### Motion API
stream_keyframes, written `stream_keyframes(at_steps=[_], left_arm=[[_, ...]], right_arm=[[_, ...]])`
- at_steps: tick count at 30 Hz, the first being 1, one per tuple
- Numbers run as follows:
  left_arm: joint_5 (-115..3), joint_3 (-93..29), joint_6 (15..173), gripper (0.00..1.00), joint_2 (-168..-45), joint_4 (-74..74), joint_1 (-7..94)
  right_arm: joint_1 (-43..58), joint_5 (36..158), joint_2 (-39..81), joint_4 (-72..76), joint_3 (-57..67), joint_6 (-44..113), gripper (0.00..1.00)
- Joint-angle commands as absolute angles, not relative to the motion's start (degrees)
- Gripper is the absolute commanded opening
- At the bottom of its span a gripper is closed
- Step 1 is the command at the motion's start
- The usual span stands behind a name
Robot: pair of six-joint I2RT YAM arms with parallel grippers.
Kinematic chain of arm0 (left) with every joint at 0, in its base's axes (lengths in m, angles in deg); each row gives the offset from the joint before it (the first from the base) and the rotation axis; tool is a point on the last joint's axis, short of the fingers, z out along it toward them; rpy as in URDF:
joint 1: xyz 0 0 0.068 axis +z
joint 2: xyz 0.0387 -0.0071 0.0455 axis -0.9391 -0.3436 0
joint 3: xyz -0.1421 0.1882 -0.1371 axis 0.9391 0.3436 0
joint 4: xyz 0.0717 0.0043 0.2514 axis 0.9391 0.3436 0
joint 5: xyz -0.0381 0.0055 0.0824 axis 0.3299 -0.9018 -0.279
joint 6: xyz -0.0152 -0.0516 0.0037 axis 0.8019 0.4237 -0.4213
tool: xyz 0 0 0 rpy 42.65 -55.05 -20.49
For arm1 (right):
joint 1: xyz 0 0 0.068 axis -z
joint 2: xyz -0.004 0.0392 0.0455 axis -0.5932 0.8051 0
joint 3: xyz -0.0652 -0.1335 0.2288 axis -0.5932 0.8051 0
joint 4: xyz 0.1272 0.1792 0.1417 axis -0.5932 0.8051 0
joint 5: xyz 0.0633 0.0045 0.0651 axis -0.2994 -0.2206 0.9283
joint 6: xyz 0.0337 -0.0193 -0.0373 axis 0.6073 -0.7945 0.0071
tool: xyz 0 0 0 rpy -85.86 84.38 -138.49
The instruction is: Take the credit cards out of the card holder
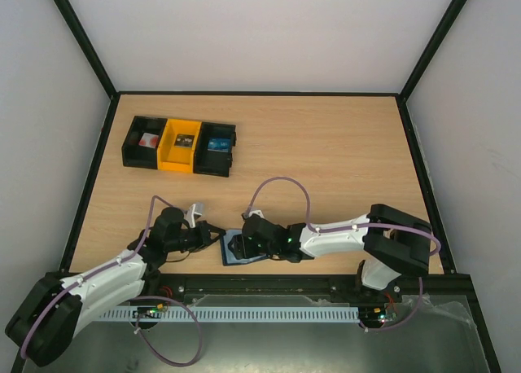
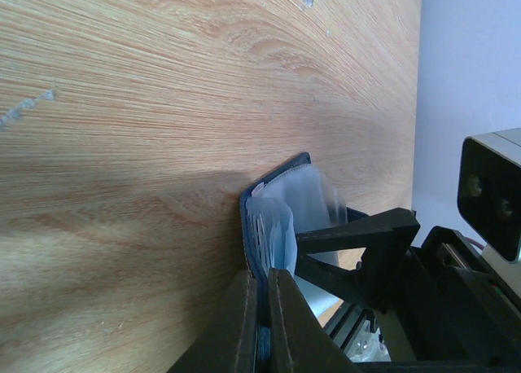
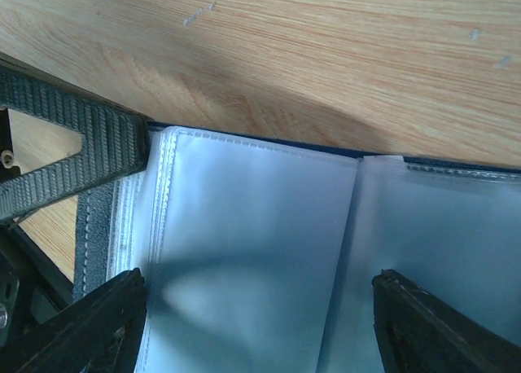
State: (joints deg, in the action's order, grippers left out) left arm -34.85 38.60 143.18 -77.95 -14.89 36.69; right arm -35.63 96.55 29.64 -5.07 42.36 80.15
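- Your left pincer is pinching one edge of the card holder. Its two fingers are pressing almost together, with the dark navy cover caught between them.
- Your right pincer is standing spread wide, one finger showing at each bottom corner of its wrist view. The clear sleeves of the card holder are filling the gap between them. You cannot tell whether the tips are touching the plastic.
- The card holder is lying open on the wooden table, close to the near edge and between your two arms. From above it is showing as a grey-blue rectangle, partly covered by the right pincer, with the left pincer meeting its left side.
- In the left wrist view the sleeves are fanning up from the cover, pale and translucent. One black finger of the right pincer is reaching in over them from the right.
- In the right wrist view a ribbed finger of the left pincer is crossing the upper left corner, just beside the stitched edge of a sleeve.
- The sleeves are looking cloudy, and you cannot tell whether a card is sitting inside any of them.
- Well apart, at the far left of the table, three bins are sitting in a touching row: a left black bin, a yellow bin and a right black bin.
- A bluish card is lying in the right black bin, and a red-and-white item is lying in the left black bin.
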Motion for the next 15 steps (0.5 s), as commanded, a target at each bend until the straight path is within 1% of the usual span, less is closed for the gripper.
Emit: stream_keyframes(at_steps=[1, 4, 6, 8, 15], left_arm=[[-34.0, 37.5, 143.6, 0.03, -77.3, -15.0, 36.6], [-34.0, 37.5, 143.6, 0.03, -77.4, -14.8, 36.5], [-34.0, 37.7, 143.5, 0.03, -77.4, -14.7, 36.6], [-34.0, 37.8, 143.3, 0.03, -77.4, -14.4, 36.5], [-34.0, 37.9, 143.6, 0.03, -76.8, -14.1, 36.5]], right_arm=[[-35.9, 96.3, 31.6, -5.2, 40.8, 80.0, 0.75], [-35.9, 95.2, 31.9, -4.9, 41.2, 80.0, 0.73], [-35.9, 93.9, 31.8, -4.2, 41.5, 80.2, 0.66], [-35.9, 92.7, 31.8, -3.1, 41.6, 80.3, 0.63], [-35.9, 88.9, 30.9, -0.1, 43.1, 80.9, 0.61]])
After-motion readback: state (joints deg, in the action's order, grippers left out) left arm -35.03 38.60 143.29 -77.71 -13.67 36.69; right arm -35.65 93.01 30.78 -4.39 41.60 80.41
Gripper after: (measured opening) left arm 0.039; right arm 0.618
